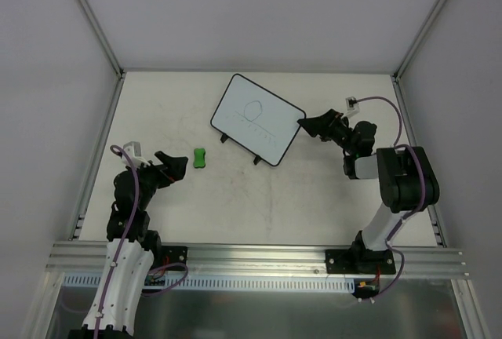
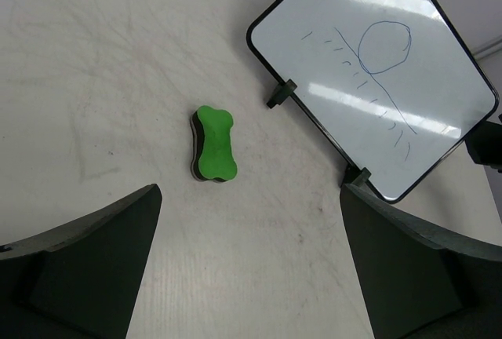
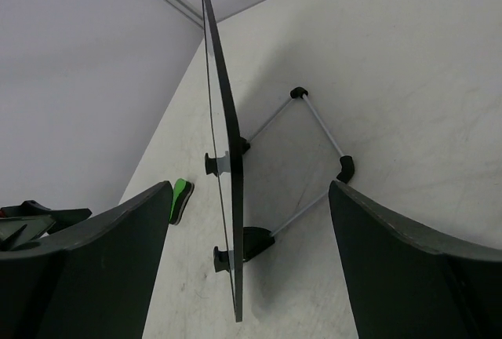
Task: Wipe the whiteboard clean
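Right jaws apart astride thin rounded-corner whiteboard [image 1: 257, 119]; bone-shaped green eraser [image 2: 214, 143].

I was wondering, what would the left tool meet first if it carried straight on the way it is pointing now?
Most likely the green eraser, which lies just ahead of the open left tool; the whiteboard stands farther off, to one side of that line.

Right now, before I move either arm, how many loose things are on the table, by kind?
whiteboard: 1
green eraser: 1
Total: 2
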`<state>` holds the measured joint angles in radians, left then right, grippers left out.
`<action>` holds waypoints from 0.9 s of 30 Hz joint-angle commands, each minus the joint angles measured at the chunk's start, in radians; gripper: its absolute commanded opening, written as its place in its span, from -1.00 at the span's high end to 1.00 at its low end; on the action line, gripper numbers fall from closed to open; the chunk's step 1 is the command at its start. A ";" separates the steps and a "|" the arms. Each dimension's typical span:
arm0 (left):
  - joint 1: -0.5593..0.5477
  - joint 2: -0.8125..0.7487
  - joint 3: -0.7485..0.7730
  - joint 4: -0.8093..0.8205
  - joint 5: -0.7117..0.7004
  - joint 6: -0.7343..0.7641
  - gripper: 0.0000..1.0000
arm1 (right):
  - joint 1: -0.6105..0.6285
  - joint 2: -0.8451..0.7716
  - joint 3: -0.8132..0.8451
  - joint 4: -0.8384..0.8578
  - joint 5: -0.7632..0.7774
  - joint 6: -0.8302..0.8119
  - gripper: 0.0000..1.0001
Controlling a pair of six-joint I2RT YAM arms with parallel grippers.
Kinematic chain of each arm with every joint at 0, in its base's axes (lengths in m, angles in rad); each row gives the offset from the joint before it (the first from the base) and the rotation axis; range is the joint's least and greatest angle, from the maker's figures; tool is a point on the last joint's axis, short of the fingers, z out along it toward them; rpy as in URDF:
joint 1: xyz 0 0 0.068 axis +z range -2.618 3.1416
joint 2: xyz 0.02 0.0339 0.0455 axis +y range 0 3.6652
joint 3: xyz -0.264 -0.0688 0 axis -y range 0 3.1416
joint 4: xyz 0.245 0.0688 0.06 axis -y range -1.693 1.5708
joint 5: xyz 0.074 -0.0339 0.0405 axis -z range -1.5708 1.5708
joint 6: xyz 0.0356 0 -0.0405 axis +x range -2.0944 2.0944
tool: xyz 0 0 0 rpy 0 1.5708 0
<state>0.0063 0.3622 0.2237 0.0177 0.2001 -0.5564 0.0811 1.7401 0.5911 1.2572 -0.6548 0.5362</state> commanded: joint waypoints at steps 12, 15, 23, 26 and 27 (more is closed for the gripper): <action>-0.032 0.179 0.144 -0.062 -0.047 0.009 -0.98 | 0.031 0.107 0.148 0.263 -0.039 0.027 0.02; -0.046 0.216 0.189 -0.111 -0.057 0.004 -0.98 | 0.031 0.111 0.153 0.274 -0.039 0.033 0.22; -0.176 0.464 0.454 -0.349 -0.126 0.047 -0.98 | 0.032 0.122 0.167 0.274 -0.055 0.042 0.92; -0.224 0.570 0.581 -0.453 -0.143 0.087 -0.98 | 0.032 0.121 0.167 0.275 -0.057 0.041 1.00; -0.239 0.654 0.617 -0.487 -0.140 0.108 -0.98 | 0.032 0.121 0.167 0.274 -0.058 0.042 0.99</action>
<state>-0.1970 0.9043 0.7277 -0.3195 0.0940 -0.5144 0.1074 1.8584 0.7258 1.2968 -0.7040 0.5911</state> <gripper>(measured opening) 0.990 0.074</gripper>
